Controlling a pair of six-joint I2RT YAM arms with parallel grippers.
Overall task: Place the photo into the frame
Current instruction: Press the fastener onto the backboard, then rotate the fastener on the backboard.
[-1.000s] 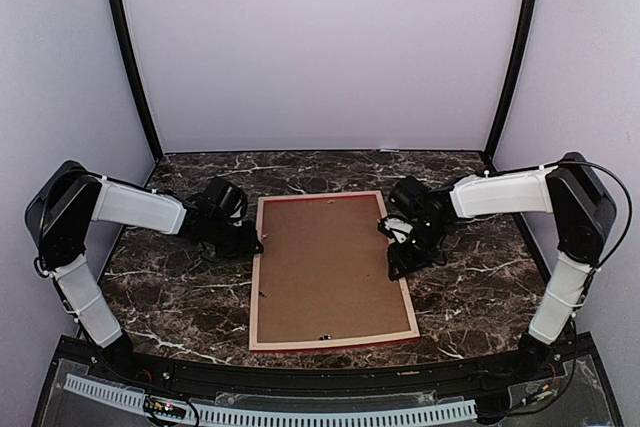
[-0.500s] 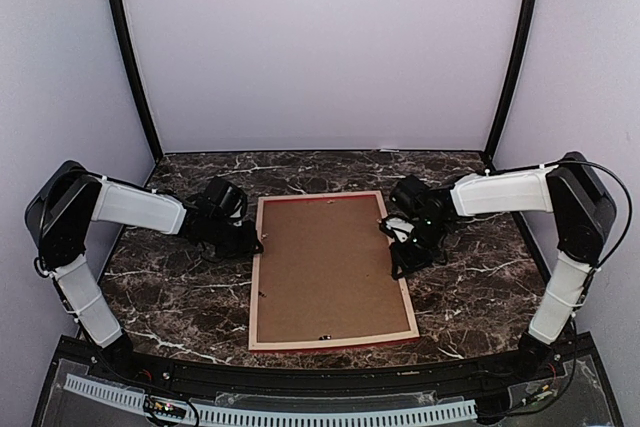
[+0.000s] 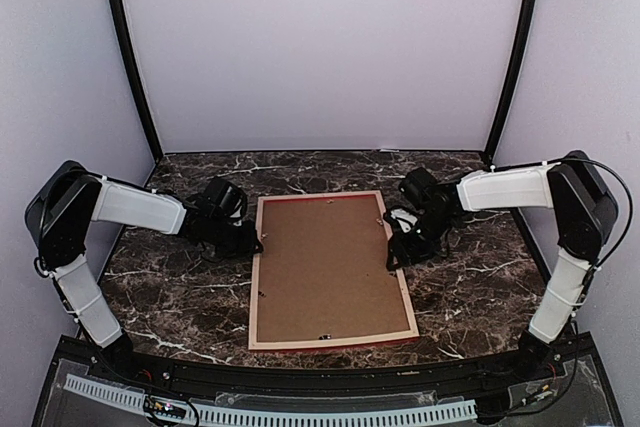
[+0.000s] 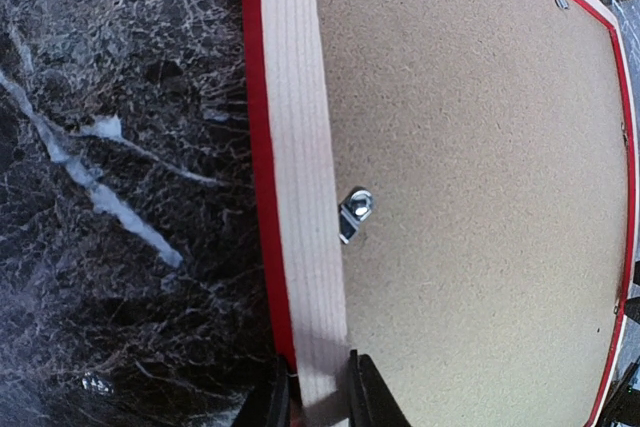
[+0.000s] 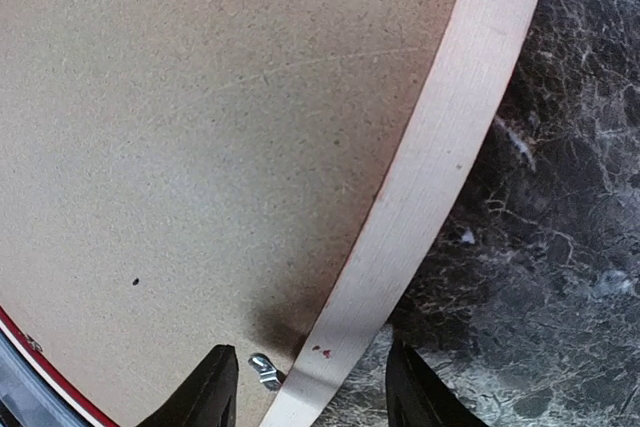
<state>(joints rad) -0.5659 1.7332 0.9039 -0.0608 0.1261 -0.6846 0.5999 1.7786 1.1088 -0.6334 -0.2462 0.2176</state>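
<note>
A: From above, what holds what?

B: The frame (image 3: 335, 339) lies flat on the dark marble table (image 3: 470, 287) with its pale back up. A brown backing board (image 3: 325, 267) fills its opening, and whatever lies under that board is hidden. The left gripper (image 3: 255, 243) sits at the frame's left rail and the right gripper (image 3: 393, 252) at its right rail, both toward the far end.

A: Can you read the jaws from up there?

B: No, they are too small and dark.

A: And the left wrist view?

B: It shows the grip. The left gripper (image 4: 318, 399) is clamped on the frame (image 4: 300, 147), with one finger at the red outer edge and the other on the board side. A metal tab (image 4: 354, 215) sits at the seam between rail and backing board (image 4: 470, 177). From overhead it can just be made out.

A: And the right wrist view?

B: The right gripper (image 5: 312, 387) has its jaws apart, straddling the right rail, and a gap shows beside each of its fingers (image 5: 212, 392). A second small tab (image 5: 265, 371) lies just beside the inner finger at the board's edge. Two tiny red marks (image 5: 320, 351) dot the wood nearby.
</note>
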